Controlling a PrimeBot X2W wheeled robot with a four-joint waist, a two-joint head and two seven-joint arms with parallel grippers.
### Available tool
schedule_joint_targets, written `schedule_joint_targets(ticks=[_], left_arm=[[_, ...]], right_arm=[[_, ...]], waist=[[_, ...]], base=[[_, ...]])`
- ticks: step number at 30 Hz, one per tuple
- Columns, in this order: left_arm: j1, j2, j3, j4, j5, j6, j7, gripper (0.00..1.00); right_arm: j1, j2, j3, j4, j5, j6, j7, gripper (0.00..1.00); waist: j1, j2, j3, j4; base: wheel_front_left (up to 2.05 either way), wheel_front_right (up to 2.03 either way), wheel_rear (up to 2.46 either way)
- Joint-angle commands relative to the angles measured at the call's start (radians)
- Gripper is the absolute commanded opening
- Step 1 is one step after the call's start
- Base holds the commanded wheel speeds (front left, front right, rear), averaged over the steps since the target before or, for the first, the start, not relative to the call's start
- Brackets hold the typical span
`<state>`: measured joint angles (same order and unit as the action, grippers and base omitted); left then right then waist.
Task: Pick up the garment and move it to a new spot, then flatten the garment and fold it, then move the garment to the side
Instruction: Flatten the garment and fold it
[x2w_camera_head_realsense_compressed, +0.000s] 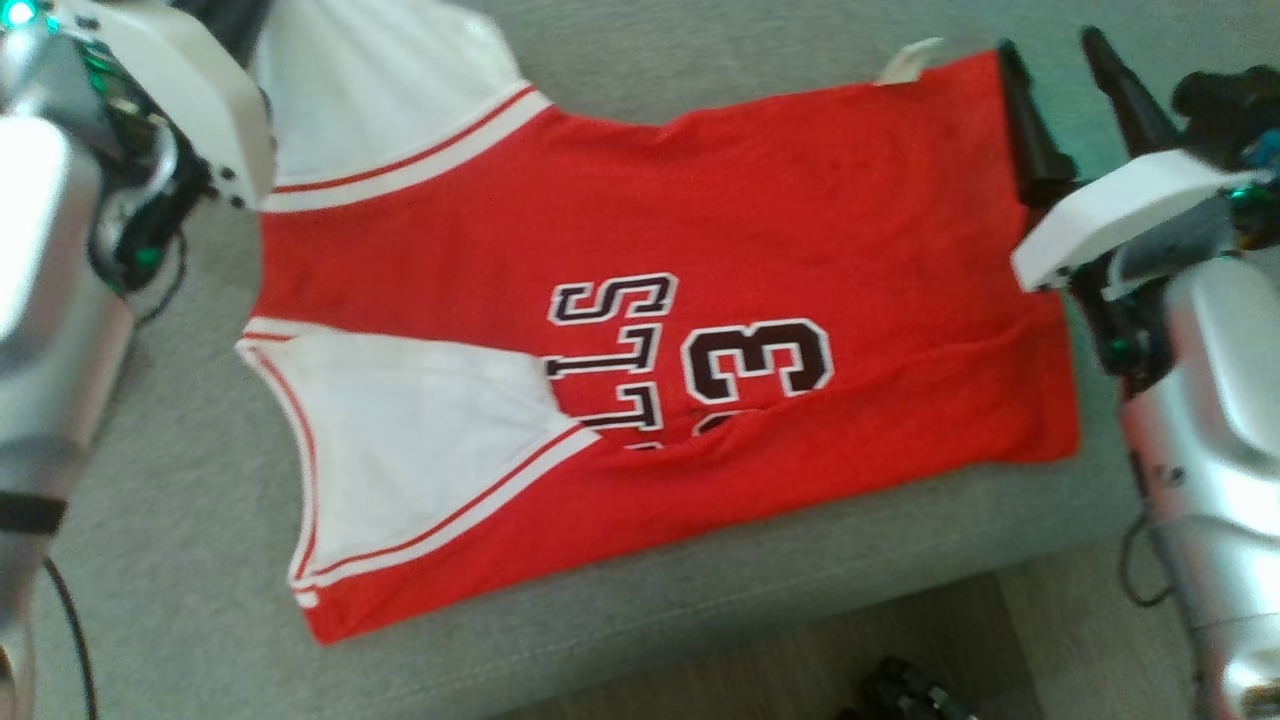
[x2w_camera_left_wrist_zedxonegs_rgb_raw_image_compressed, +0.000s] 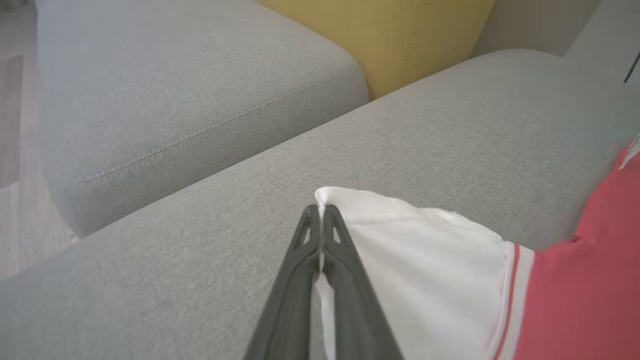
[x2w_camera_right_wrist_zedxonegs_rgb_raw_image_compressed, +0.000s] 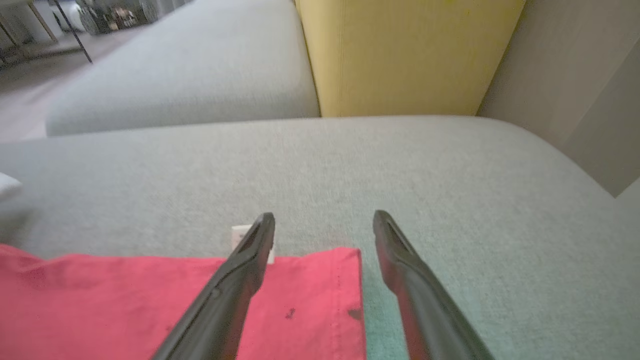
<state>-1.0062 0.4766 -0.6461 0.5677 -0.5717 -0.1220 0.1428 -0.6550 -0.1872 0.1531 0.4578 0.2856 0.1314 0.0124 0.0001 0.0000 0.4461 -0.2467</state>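
1. Red cloth with white panels: the jersey (x2w_camera_head_realsense_compressed: 700, 300) lies spread across a grey seat cushion (x2w_camera_head_realsense_compressed: 800, 60), shoulder end towards the robot's left and hem towards its right. Black lettering with white outline and a figure 3 show on the chest. The near edge is folded over and covers part of the lettering.
2. White shoulder panels are edged with red and white stripes. One panel lies at the near left. The other runs up behind the left arm's pale housing in the head view.
3. Left gripper (x2w_camera_left_wrist_zedxonegs_rgb_raw_image_compressed: 320, 210): its fingers are pressed together on the tip of a white shoulder panel of the jersey (x2w_camera_left_wrist_zedxonegs_rgb_raw_image_compressed: 425, 260), and a sliver of white cloth shows between them (a firm pinch, from the wrist view). The held tip sits close to the cushion (x2w_camera_left_wrist_zedxonegs_rgb_raw_image_compressed: 200, 225).
4. Right gripper (x2w_camera_head_realsense_compressed: 1050, 45): its fingers stand wide apart and hold nothing. In the wrist view the gripper (x2w_camera_right_wrist_zedxonegs_rgb_raw_image_compressed: 324, 217) straddles the far hem corner of the jersey (x2w_camera_right_wrist_zedxonegs_rgb_raw_image_compressed: 125, 300), one finger over the red cloth, the other over bare cushion (x2w_camera_right_wrist_zedxonegs_rgb_raw_image_compressed: 350, 165). Whether either finger touches down cannot be told.
5. A small white tag (x2w_camera_head_realsense_compressed: 910, 60) pokes out at the hem's far edge, just beside the right gripper.
6. Surroundings: a yellow cushion (x2w_camera_right_wrist_zedxonegs_rgb_raw_image_compressed: 400, 55) stands behind the seat, a second grey cushion (x2w_camera_left_wrist_zedxonegs_rgb_raw_image_compressed: 175, 90) lies beyond it, and wooden floor (x2w_camera_head_realsense_compressed: 800, 660) shows at the near edge.
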Motion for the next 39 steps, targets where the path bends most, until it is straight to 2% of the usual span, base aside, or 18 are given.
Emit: schedule_joint_targets(ticks=[1, 5, 11, 16, 22, 23, 24, 29, 34, 39], left_arm=[[0.011, 0.031, 0.047, -0.073, -0.016, 0.02, -0.023, 0.0], [0.061, 0.022, 0.049, -0.164, -0.021, 0.056, -0.044, 0.0], [0.111, 0.027, 0.039, -0.253, -0.017, 0.087, -0.043, 0.0], [0.136, 0.038, 0.037, -0.312, -0.02, 0.108, -0.029, 0.0], [0.156, 0.057, 0.043, -0.356, -0.026, 0.128, -0.016, 0.0], [0.16, 0.06, 0.045, -0.36, -0.027, 0.133, -0.014, 0.0], [0.164, 0.062, 0.047, -0.363, -0.029, 0.138, -0.014, 0.0], [0.183, 0.081, 0.058, -0.36, -0.029, 0.162, -0.017, 0.0], [0.144, 0.091, 0.079, -0.323, -0.008, 0.201, -0.027, 0.0], [0.073, 0.068, 0.085, -0.263, 0.014, 0.202, -0.073, 0.0]], right_arm=[[-0.035, -0.05, 0.014, 0.029, 0.024, -0.001, 0.053, 1.0], [-0.079, -0.121, 0.005, 0.12, 0.061, -0.001, 0.122, 1.0], [-0.123, -0.167, 0.017, 0.212, 0.078, -0.001, 0.158, 1.0], [-0.152, -0.182, 0.036, 0.295, 0.098, -0.001, 0.17, 1.0], [-0.176, -0.17, 0.049, 0.375, 0.127, -0.001, 0.156, 1.0], [-0.177, -0.17, 0.058, 0.384, 0.133, -0.001, 0.156, 0.3], [-0.178, -0.17, 0.069, 0.391, 0.137, -0.001, 0.154, 0.0], [-0.19, -0.173, 0.104, 0.393, 0.154, -0.001, 0.106, 0.0], [-0.247, -0.195, 0.111, 0.401, 0.124, -0.001, -0.006, 0.0], [-0.309, -0.187, 0.089, 0.44, 0.094, -0.001, -0.094, 0.0]], waist=[[-0.0001, 0.0, 0.01, 0.06], [-0.0001, 0.0, 0.026, 0.109], [-0.0001, 0.0, 0.035, 0.141], [-0.0001, 0.0, 0.037, 0.151], [-0.0001, 0.0, 0.032, 0.148], [-0.0001, 0.0, 0.03, 0.149], [-0.0001, 0.0, 0.028, 0.148], [-0.0001, 0.0, 0.026, 0.143], [-0.0001, 0.0, 0.048, 0.141], [-0.0001, 0.0, 0.064, 0.141]], base=[[0.0, 0.0, 0.0], [0.0, 0.0, 0.0], [0.0, 0.0, 0.0], [0.0, 0.0, 0.0], [0.0, 0.0, 0.0], [0.0, 0.0, 0.0], [0.0, 0.0, 0.0], [0.0, 0.0, 0.0], [0.0, 0.0, 0.0], [0.0, 0.0, 0.0]])
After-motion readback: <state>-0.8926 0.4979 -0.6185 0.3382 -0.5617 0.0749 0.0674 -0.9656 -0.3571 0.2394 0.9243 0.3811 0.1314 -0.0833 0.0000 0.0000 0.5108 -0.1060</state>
